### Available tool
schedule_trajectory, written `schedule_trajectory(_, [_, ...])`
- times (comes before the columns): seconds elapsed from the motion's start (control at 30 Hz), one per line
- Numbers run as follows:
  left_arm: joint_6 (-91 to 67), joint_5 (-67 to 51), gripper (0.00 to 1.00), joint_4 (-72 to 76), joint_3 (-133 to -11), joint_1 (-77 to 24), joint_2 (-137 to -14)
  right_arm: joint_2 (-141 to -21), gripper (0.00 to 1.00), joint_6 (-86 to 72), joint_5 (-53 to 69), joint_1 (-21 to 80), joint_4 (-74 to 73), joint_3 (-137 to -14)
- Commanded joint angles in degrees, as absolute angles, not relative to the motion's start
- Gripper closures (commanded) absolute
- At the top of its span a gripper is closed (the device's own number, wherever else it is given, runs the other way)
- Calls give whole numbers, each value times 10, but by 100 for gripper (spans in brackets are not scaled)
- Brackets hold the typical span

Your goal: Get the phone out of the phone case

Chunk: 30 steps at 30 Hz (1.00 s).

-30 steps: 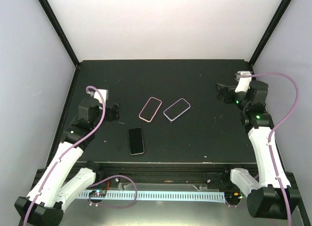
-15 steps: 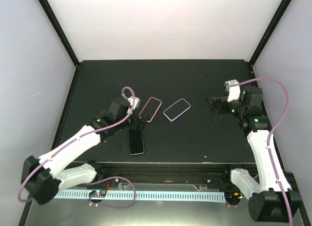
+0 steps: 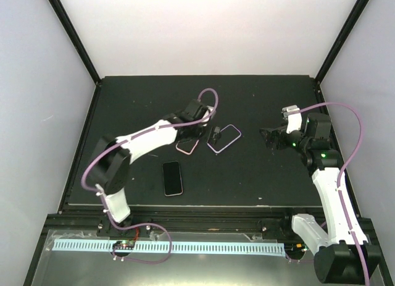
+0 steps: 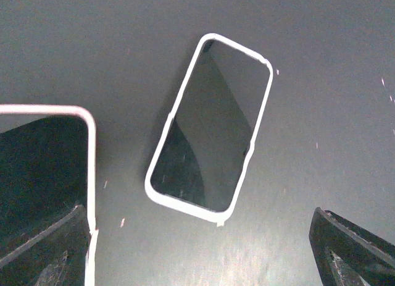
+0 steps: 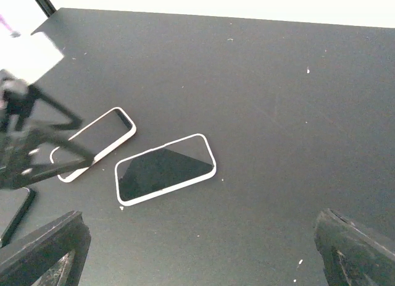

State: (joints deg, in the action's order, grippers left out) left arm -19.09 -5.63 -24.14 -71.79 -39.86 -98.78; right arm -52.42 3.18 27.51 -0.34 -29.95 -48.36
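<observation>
The left gripper, jaws spread wide and empty, hovers over the pale-rimmed phone case, which lies flat on the black table beside a pink-rimmed case; the right gripper is likewise agape, well apart, and a bare black phone lies nearer the bases.

On the worktop, the left phone case and the right phone case lie side by side mid-surface; the phone lies before the left one, nearer the front edge.
</observation>
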Motion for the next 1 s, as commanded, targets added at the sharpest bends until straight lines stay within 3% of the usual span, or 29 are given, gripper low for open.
schedule_trajectory(0.0, [-180, -75, 1, -285, -861, -401, -1103, -519, 0, 46, 264, 0, -294, -486])
schedule_trajectory(0.47, [-230, -130, 1, -319, -1148, -395, -1351, -518, 0, 49, 256, 1, -292, -486])
schedule_trajectory(0.77, [-274, -101, 1, -316, -1191, -390, -1405, -523, 0, 49, 255, 1, -292, -486])
schedule_trajectory(0.97, [-284, -172, 1, -325, -1228, -390, -1448, -524, 0, 49, 248, 1, -290, -485])
